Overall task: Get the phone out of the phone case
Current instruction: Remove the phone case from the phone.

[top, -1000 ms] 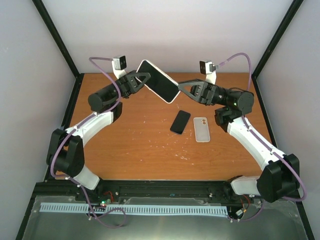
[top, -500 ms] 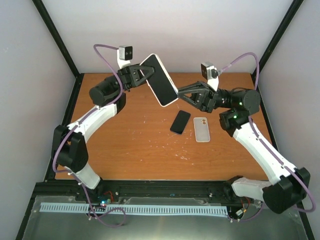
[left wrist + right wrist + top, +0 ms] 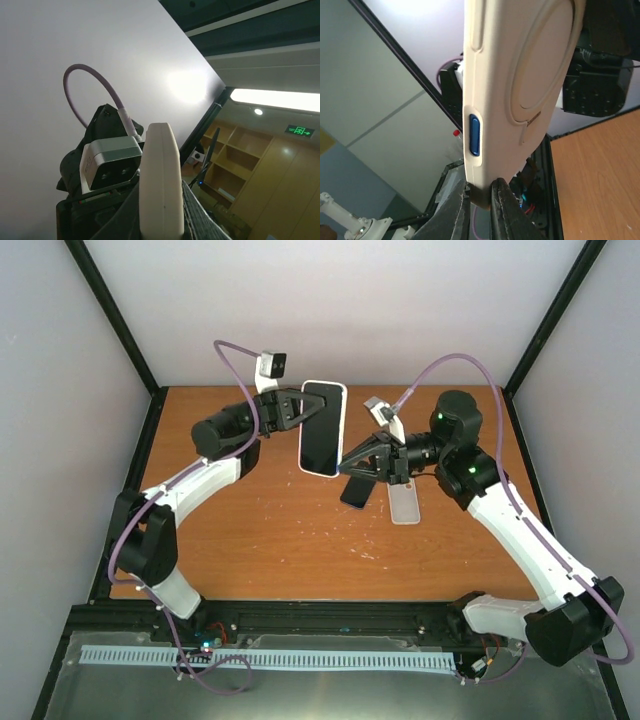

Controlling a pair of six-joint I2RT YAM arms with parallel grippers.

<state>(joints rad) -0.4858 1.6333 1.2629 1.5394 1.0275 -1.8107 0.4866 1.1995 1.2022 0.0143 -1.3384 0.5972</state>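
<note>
The phone (image 3: 322, 432), dark screen towards the top camera, sits inside a white phone case (image 3: 323, 385) and hangs upright in the air above the far middle of the table. My left gripper (image 3: 302, 408) is shut on the case's upper left edge. In the left wrist view the case edge (image 3: 160, 180) stands between my fingers (image 3: 201, 220). My right gripper (image 3: 346, 466) is shut on the case's lower right corner. The right wrist view shows the cream case back (image 3: 525, 70), its blue side button (image 3: 474, 134), and the corner pinched in the right gripper (image 3: 482, 199).
On the wooden table (image 3: 260, 530) lie a second dark phone (image 3: 356, 492) and an empty white case (image 3: 405, 506), both partly covered by my right gripper. Black frame posts stand at the table's corners, with grey walls behind.
Both arms carried the cased phone right and down toward the table's middle and turned it from slanted to upright. The right arm swung left, over the loose phone and case.
</note>
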